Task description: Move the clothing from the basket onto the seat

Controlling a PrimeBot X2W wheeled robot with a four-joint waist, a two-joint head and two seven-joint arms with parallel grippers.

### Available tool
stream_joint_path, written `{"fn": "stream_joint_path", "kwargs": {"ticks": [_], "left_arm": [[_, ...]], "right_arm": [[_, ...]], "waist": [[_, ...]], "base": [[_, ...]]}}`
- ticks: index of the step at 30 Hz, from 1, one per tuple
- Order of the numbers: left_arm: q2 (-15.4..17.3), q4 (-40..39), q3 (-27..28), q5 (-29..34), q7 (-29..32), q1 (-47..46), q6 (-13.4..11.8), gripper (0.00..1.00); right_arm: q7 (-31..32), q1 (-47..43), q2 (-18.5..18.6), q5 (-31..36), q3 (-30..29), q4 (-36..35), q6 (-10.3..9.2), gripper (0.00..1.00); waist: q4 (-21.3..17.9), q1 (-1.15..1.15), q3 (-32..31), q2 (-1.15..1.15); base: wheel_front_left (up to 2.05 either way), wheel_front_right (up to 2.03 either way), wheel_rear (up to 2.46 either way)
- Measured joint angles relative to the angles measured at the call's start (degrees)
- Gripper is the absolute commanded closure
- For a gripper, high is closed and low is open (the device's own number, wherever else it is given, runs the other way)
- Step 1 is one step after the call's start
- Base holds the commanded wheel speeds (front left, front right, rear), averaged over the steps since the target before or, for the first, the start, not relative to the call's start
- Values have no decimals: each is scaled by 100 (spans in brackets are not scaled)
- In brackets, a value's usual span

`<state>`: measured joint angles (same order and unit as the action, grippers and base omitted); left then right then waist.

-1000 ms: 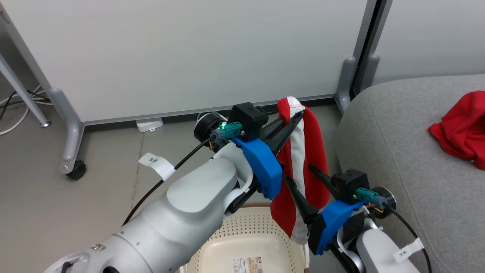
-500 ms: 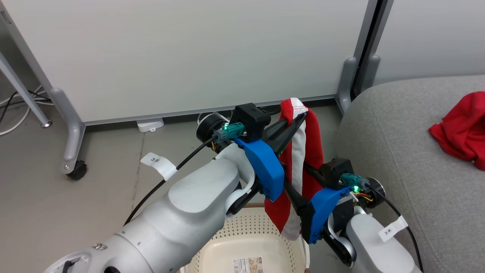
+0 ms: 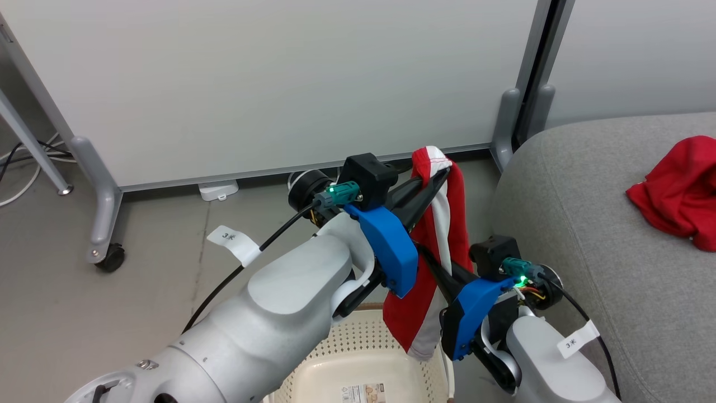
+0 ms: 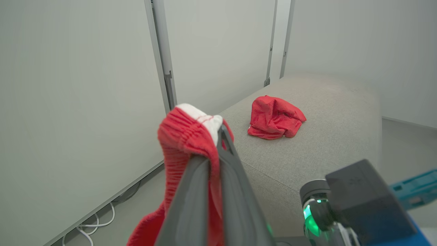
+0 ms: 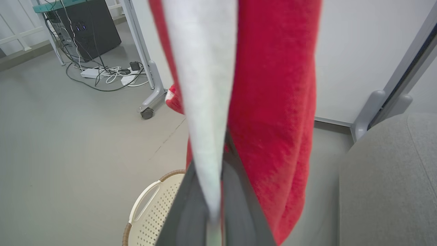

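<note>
The red garment with white stripes [image 3: 447, 224] hangs in the air above the cream basket [image 3: 358, 341]. My left gripper [image 3: 439, 173] is shut on its top edge, and the left wrist view shows the fabric [image 4: 184, 133] bunched over that gripper [image 4: 218, 131]. Lower down, my right gripper [image 3: 430, 260] is shut on the garment's middle. In the right wrist view a white stripe [image 5: 205, 102] runs down between the fingers of that gripper [image 5: 218, 160]. The plain red garment [image 3: 679, 190] lies crumpled on the grey seat [image 3: 587, 224] to the right. The basket's visible floor holds only a label.
White partition panels stand behind on grey feet with castors [image 3: 106, 257]. Cables and a power strip [image 5: 92, 72] lie on the floor by a dark cabinet [image 5: 92, 27]. The seat's rounded edge is close beside my right arm.
My right gripper has moved left onto the hanging striped garment and gone from open to shut on it. The left gripper keeps its hold at the top.
</note>
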<state>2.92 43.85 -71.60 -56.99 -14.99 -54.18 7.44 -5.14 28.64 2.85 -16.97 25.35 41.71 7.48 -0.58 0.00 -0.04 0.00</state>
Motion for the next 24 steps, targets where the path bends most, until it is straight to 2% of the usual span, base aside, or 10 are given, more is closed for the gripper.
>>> {"fn": "stream_joint_path", "kwargs": {"ticks": [12,13,14,15,24], "left_arm": [[-1,35,2,1,0,3,0,100],[-1,36,3,1,0,3,0,90],[-1,40,5,1,-1,3,0,61],[-1,46,8,0,-1,4,0,0],[2,80,86,15,-1,73,0,0]], "right_arm": [[-105,83,0,-94,115,176,0,100],[-109,92,0,-103,123,181,0,100],[-123,100,0,-118,132,189,0,100],[-129,108,0,-135,140,196,0,100],[-194,148,0,-183,163,271,0,100]], "waist": [[-34,0,-22,0],[-34,0,-22,0],[-33,0,-23,0],[-31,0,-24,0],[-14,0,-37,0]], "base": [[0,0,0],[0,0,0],[0,0,0],[0,0,0],[0,0,0]]}}
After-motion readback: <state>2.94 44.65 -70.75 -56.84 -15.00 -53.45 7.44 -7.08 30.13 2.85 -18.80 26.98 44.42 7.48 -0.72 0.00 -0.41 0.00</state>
